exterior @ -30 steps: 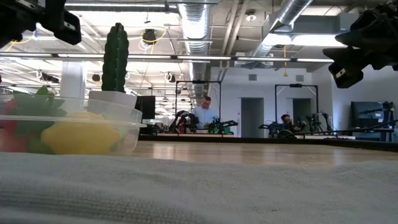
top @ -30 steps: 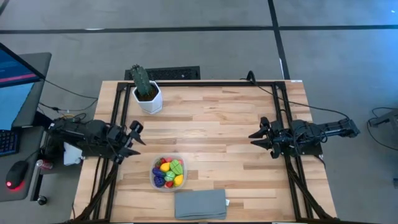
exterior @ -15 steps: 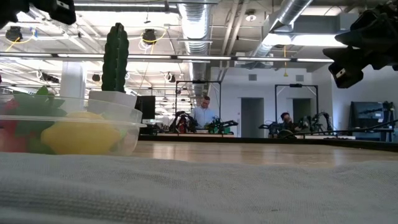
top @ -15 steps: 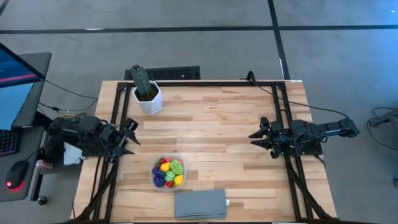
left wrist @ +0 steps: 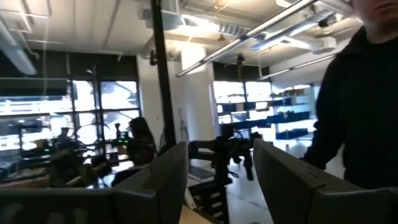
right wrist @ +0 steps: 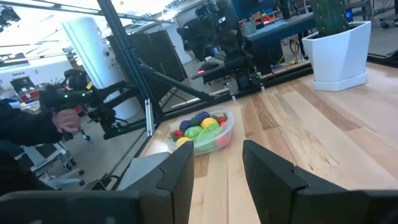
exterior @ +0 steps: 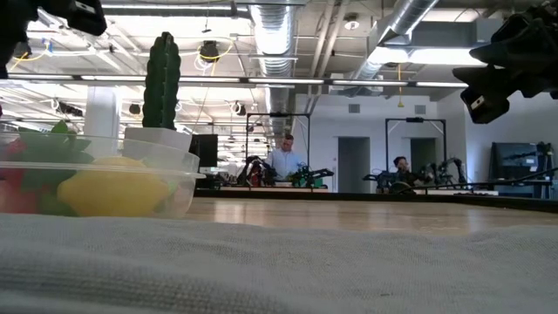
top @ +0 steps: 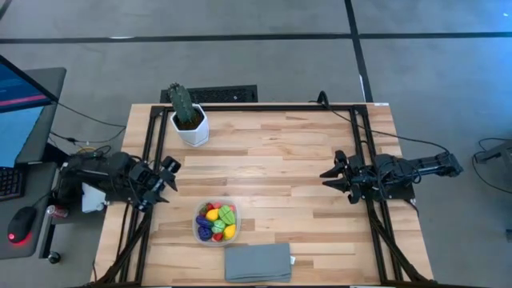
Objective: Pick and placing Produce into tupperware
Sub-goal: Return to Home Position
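Tabletop (top: pixel 280 160) status: all visible produce (top: pixel 218 222) lies in the tupperware (top: pixel 198 228).
Tupperware sits just beside the cloth (top: pixel 258 262), nearer the left arm than the right. Left claw (top: pixel 168 178) hangs at the left edge, apart from the tupperware, fingers spread, holding nothing. Right claw (top: pixel 334 176) waits at the right edge, fingers spread, holding nothing.

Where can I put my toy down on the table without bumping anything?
The big bare wood in the middle, between the left pincer and right pincer, is free. So is the near right corner beside the grey cloth. It's crowded where the full tupperware sits by the cloth, and at the cactus pot.
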You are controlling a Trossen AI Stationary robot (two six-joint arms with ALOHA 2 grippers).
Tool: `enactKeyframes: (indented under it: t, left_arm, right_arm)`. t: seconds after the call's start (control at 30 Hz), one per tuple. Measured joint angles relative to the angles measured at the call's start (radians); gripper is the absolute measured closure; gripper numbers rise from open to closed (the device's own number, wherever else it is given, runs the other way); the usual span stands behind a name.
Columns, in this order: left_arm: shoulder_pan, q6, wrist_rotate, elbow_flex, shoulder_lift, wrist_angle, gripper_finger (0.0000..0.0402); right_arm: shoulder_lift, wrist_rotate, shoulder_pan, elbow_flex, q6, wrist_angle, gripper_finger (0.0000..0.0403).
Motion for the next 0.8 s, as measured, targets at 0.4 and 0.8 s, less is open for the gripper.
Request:
enactKeyframes:
  t: [0.4,0.8]
  left_arm:
    - [0.234,-0.102,0.171,-0.001,0.001,-0.039,0.0228]
    - [0.228,-0.056,-0.027,-0.002,0.001,-0.293,0.0228]
  right_arm:
    - [0.000,0.000,0.000,0.000,0.000,0.000,0.0243]
    - [0.000,0.000,0.000,0.000,0.000,0.000,0.0243]
